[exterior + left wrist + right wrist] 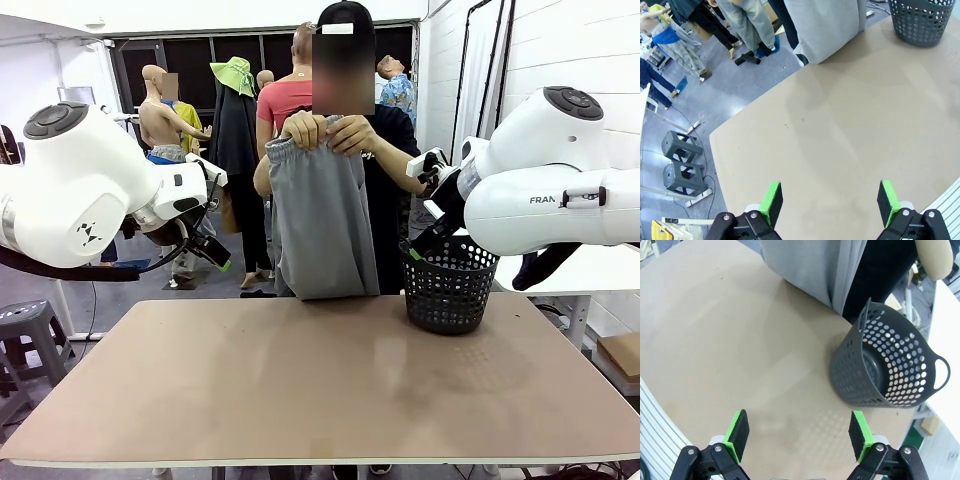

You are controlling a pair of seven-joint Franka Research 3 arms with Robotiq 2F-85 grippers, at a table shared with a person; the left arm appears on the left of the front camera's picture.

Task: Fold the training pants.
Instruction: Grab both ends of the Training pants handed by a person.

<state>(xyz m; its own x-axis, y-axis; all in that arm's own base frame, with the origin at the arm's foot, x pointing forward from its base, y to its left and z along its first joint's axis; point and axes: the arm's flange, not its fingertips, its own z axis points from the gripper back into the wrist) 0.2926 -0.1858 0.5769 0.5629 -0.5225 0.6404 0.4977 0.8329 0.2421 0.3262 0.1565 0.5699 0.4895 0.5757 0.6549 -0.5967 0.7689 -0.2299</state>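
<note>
- One pair of training pants (pixel 320 215): light grey, held up off the tabletop (pixel 300 390) by the person at the far side.
- Two hands grip the gathered waistband at chest height, one hand (pixel 305 130) near its middle, the other hand (pixel 352 133) just beside it.
- The pants hang straight down in front of the person. Their lower end reaches the far edge of the tabletop; whether it touches cannot be told.
- One black mesh basket (pixel 448 285) stands upright on the tabletop near its far edge, just beside the hanging pants on the robot's right, apart from them.
- In the right wrist view, the inside of the basket that shows is its own perforated wall and dark floor.
- Two grey stools (pixel 682 167) stand close together on the floor past the tabletop's corner, in the left wrist view.
- Two robot arms, one at each side, both raised above the tabletop.
- The left arm's fingers (pixel 772 200) stand wide apart with bare tabletop between them, holding nothing.
- The right arm's fingers (pixel 738 432) are likewise spread wide, grasping nothing, above the tabletop near the basket.
</note>
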